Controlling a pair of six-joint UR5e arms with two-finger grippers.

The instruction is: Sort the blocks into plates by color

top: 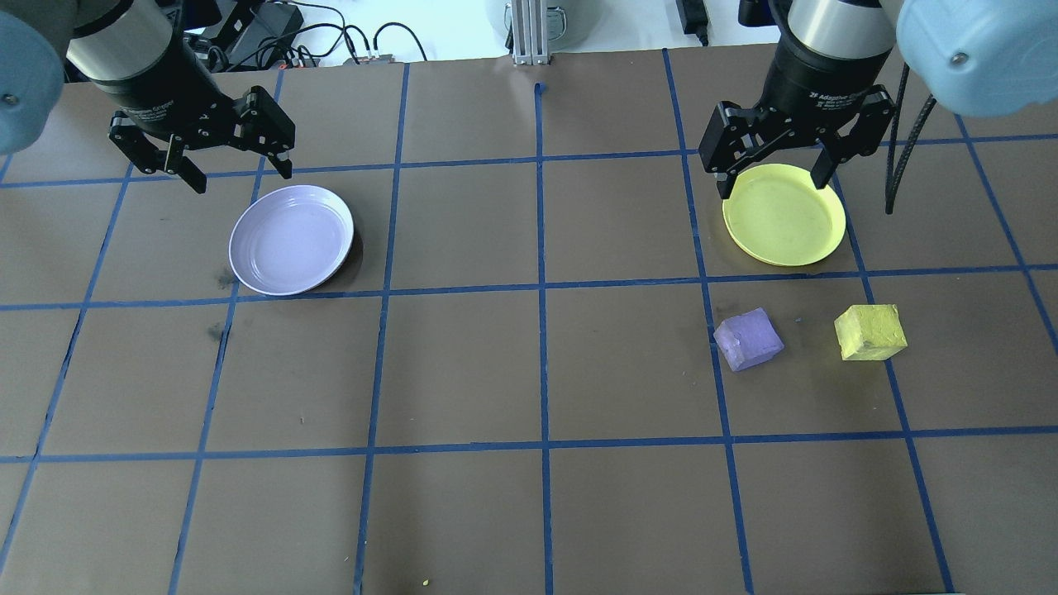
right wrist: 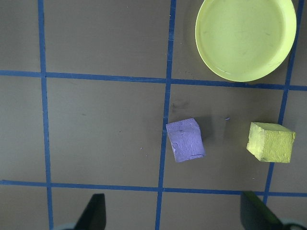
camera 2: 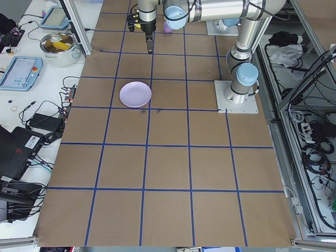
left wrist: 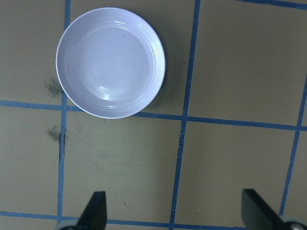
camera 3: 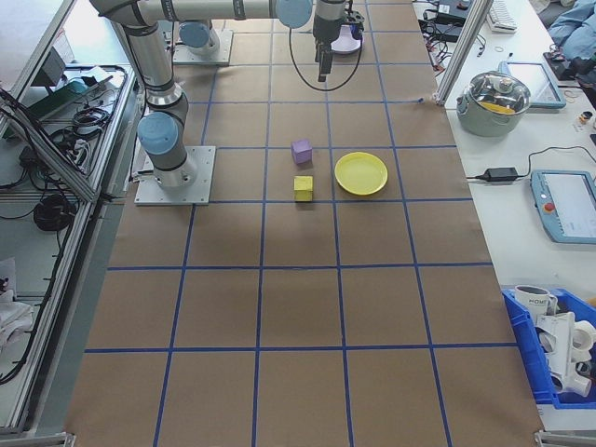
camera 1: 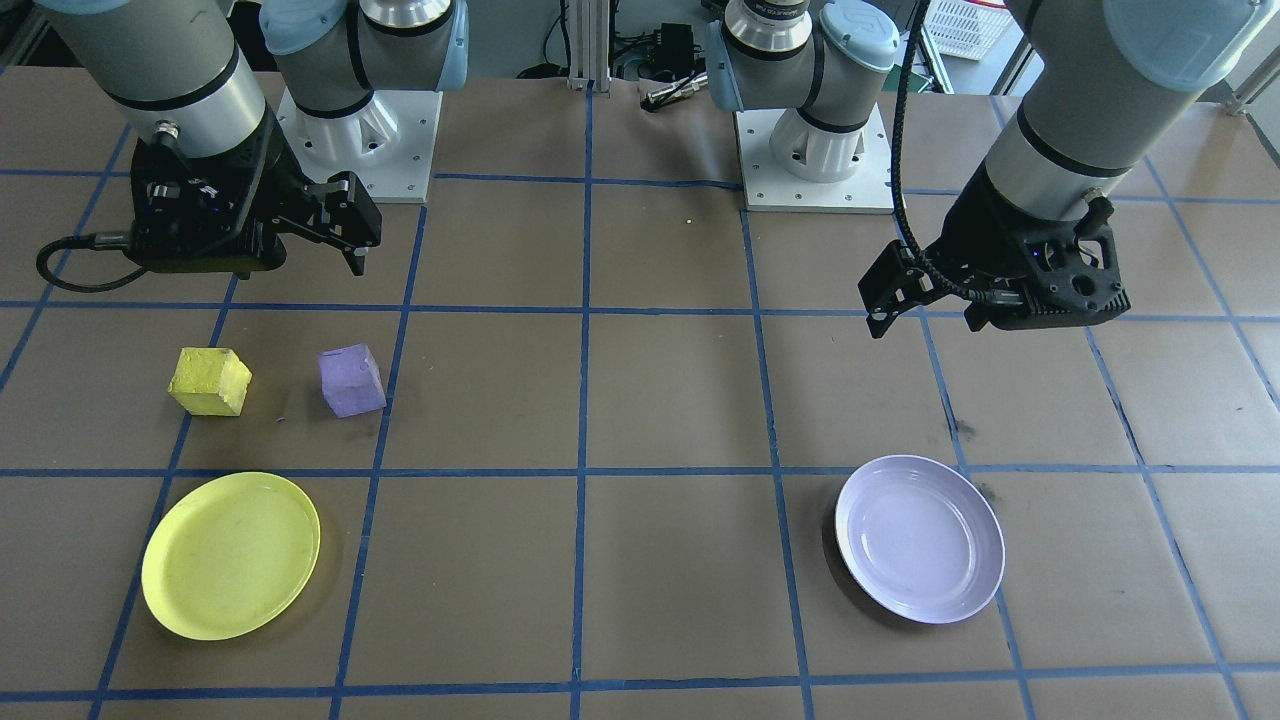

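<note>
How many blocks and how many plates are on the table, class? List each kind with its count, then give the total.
Blocks: 2, the yellow block and the purple block.
Plates: 2, the yellow plate and the lavender plate.
Total: 4

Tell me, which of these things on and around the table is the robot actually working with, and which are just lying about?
Part of the job:
yellow block
purple block
yellow plate
lavender plate

Just lying about:
steel pot on the side bench
tablet beside it
blue bin holding a mug
</note>
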